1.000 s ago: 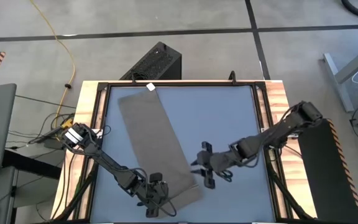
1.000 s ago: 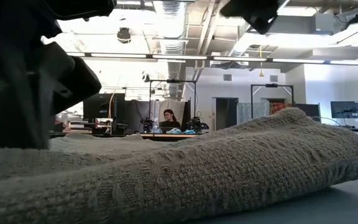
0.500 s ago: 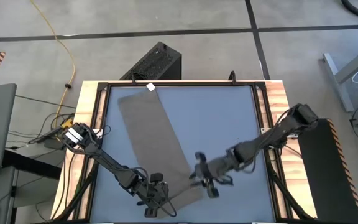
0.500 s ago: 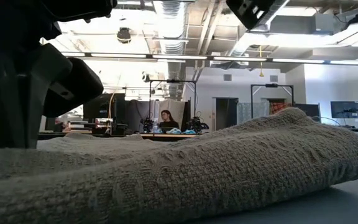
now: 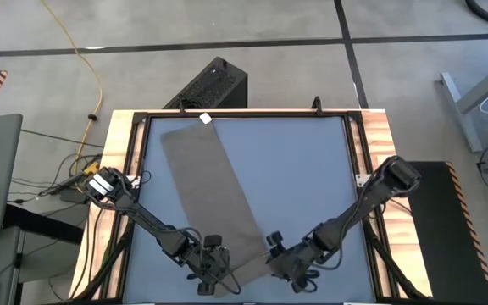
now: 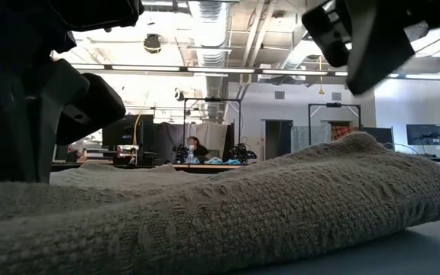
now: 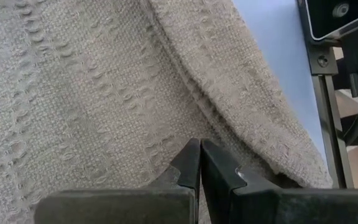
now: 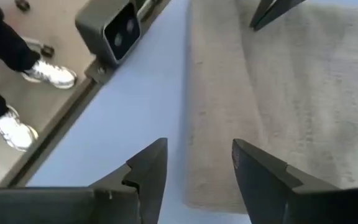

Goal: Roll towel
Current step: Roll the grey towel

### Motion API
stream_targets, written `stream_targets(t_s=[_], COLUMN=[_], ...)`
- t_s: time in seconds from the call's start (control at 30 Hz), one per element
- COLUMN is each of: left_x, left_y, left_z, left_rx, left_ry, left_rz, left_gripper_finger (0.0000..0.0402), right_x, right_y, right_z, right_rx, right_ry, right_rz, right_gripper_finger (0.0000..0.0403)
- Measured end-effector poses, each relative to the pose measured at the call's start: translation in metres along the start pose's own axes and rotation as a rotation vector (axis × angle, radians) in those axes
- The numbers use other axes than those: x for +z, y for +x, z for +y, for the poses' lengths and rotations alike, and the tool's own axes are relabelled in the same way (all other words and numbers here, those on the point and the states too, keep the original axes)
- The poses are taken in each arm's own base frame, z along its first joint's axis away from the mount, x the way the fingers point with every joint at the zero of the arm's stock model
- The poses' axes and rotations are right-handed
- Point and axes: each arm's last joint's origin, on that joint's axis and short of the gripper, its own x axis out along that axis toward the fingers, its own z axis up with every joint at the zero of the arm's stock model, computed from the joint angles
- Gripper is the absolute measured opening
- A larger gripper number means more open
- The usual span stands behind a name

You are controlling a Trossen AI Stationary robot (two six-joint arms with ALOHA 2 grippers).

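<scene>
towel (image 5: pixel 213 196) flat on tabletop (image 5: pixel 303 169) | left tool (image 7: pixel 199 163) pressed together over near end | right tool (image 8: pixel 194 163) moved in to near corner, spread, likely about to pinch | rolling not begun

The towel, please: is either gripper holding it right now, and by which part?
The left gripper is shut over the towel at its near end, holding nothing. The right gripper is open beside the towel's near corner, holding nothing.

No readable text, labels, brands or numbers anywhere in view.
</scene>
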Motion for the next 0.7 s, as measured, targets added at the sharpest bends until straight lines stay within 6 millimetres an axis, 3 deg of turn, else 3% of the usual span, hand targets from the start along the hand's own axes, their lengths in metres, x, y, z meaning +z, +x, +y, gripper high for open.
stream_targets(t_s=[0.33,0.47,0.57,0.7], left_x=[0.001,0.009,0.013,0.013], left_y=[-0.001,-0.023,-0.033,-0.026], left_z=[0.0,-0.011,-0.022,-0.035], left_rx=[0.021,0.076,0.064,0.016], left_ry=[0.028,0.098,0.11,0.128], left_rz=[-0.02,-0.14,-0.226,-0.322], left_gripper_finger=[0.0,0.0,0.0,0.0], right_x=[-0.022,-0.029,-0.029,-0.029], right_y=[0.031,0.041,0.041,0.041], right_z=[-0.003,-0.005,-0.005,-0.008], right_rx=[-0.056,-0.064,-0.063,-0.068], right_ry=[-0.036,-0.017,-0.013,-0.006], right_rz=[0.109,0.14,0.142,0.144], right_gripper_finger=[0.021,0.0202,0.0181,0.013])
